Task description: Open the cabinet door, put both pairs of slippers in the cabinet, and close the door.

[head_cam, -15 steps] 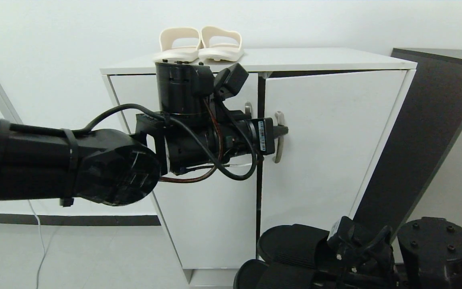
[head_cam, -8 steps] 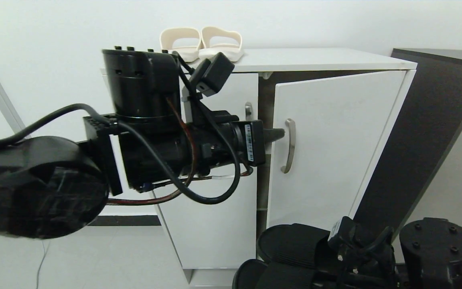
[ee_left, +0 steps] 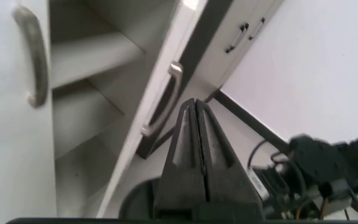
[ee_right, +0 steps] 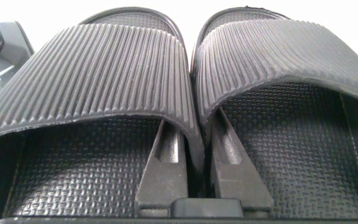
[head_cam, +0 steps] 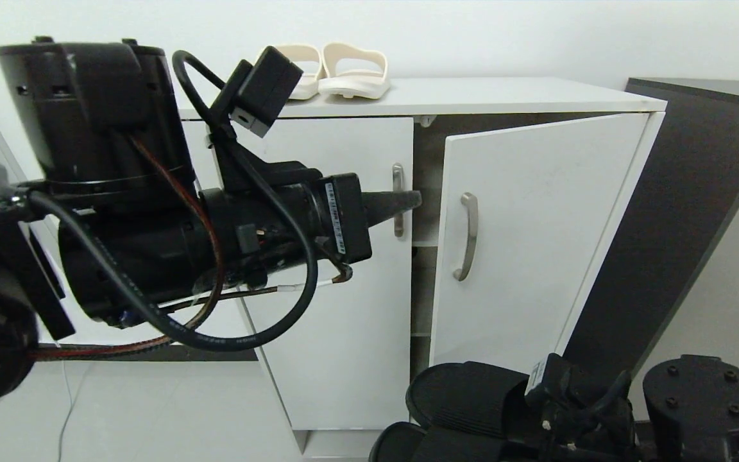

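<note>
The white cabinet point(head_cam: 523, 95) stood against the wall with its right door point(head_cam: 536, 224) swung partly open. A dark gap showed between that door and the left door point(head_cam: 337, 333), which was closed. Inside the gap a shelf point(head_cam: 425, 242) could be seen, and the left wrist view showed shelves point(ee_left: 92, 53) one above the other. Each door carried an upright metal handle: the right door handle point(head_cam: 469, 237) near its free edge, the left door handle point(head_cam: 398, 176) beside the gap.

The left gripper point(head_cam: 413, 200) was held out level in front of the cabinet, pointing right. Its fingers point(ee_left: 188, 143) were pressed together with nothing between them. The tip lay across the left door handle at the edge of the gap, apart from the right door handle.

The cream slippers point(head_cam: 351, 69) sat side by side on the cabinet top, toward its left far part, with the left one partly hidden behind the arm's camera.

The black slippers point(head_cam: 466, 391) were low and near, in front of the open door, held by the right gripper point(ee_right: 194, 155). One of its fingers point(ee_right: 163, 171) lay inside each slipper under the ribbed strap, and the pair pinched the two touching inner walls together.

A dark panel point(head_cam: 696, 192) leaned just right of the cabinet.
</note>
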Motion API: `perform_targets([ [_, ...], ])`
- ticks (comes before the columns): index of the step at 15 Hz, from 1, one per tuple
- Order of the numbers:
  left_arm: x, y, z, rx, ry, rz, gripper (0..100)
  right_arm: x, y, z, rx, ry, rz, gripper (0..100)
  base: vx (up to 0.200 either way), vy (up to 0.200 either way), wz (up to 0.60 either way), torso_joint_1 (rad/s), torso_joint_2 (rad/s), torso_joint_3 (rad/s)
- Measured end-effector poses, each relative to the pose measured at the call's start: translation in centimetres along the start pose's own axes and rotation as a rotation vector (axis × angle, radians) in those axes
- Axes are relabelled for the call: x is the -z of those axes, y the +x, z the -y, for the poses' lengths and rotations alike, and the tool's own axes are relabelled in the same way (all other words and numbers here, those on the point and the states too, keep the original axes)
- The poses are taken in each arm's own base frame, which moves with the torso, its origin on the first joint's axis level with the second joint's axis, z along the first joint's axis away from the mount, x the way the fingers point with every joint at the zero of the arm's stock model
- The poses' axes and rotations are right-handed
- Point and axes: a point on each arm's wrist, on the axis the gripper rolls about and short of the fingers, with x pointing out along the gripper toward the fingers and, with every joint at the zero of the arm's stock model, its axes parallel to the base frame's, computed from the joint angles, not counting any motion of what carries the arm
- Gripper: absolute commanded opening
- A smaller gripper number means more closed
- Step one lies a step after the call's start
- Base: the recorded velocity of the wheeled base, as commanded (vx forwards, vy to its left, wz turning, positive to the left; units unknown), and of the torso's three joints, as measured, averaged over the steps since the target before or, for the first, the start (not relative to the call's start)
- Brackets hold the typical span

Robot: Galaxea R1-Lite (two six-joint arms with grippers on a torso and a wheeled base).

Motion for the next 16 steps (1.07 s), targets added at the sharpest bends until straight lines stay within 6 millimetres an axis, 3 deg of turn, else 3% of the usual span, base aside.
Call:
perform_targets([
  [7, -1.8, 4.2, -3.5, -0.068, -0.063, 0.048, 0, 0.0, -0.3, -0.4, -0.017, -0.034, 0.005, 0, 0.000, 0.000, 0.00, 0.000, 0.00, 0.000],
  [16, -0.5, 9.2, -4.9, -0.040, -0.035, 0.087, 0, 0.4, -0.7, -1.3, -0.052, -0.049, -0.005, 0, 0.000, 0.000, 0.00, 0.000, 0.00, 0.000],
])
